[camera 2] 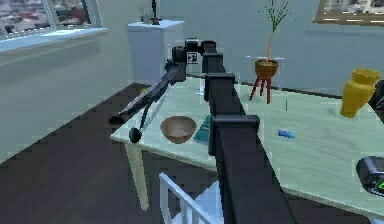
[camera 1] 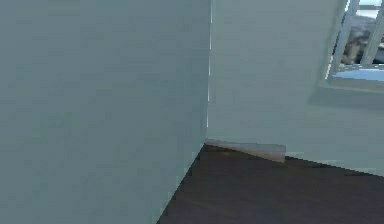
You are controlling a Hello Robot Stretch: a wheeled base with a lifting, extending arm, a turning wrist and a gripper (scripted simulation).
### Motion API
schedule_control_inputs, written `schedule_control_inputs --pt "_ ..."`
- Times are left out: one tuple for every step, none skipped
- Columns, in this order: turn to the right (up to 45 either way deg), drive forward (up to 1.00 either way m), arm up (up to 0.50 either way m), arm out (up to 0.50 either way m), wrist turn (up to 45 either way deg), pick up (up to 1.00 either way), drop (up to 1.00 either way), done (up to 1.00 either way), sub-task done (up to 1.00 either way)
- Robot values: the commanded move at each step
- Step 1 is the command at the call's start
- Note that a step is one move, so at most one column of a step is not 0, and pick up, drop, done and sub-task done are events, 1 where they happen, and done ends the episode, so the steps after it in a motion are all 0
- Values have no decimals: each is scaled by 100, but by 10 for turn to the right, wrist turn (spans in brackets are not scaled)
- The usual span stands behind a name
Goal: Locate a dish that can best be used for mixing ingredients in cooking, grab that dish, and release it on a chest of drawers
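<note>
At the bottom of the arm side view a white chair (camera 2: 190, 200) is standing against the near edge of the pale green table (camera 2: 320, 150), and the dark arm (camera 2: 235, 140) is running up from the bottom edge just right of the middle. Left of it, a little below the frame's centre, the bowl (camera 2: 179, 128) is sitting on the tabletop near the table's left corner, with a teal flat thing (camera 2: 205, 126) just beside it on the right. The gripper (camera 2: 128, 118) is slanting down and left from the arm's far end, its thin fingers (camera 2: 140, 102) ending by that corner, just left of the bowl; I cannot tell whether it is gripping anything, nor whether it is touching the bowl. The step in hand looks like the grab. To do it well, the fingers should be coming down over the rim with one inside and one outside the wall, staying off the teal thing and the table edge, then lifting straight up. The bowl is resting upright with its mouth facing up; being round, it is showing no long axis along the table, so any side of the rim would serve. Farther up, a potted plant (camera 2: 266, 66) and a yellow vase (camera 2: 358, 92) are standing on the table, and a white cabinet (camera 2: 155, 50) at upper centre-left may be the drop-off place. In the forward view a bare wall corner (camera 1: 209, 80) is looming ahead.
</note>
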Motion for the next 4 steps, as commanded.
schedule_control_inputs --pt "0 0 0 0 450 0 0 0 0" --pt "0 0 0 0 450 0 0 0 0" --pt "0 0 0 0 330 0 0 0 0" --pt "0 0 -26 0 0 0 0 0 0"
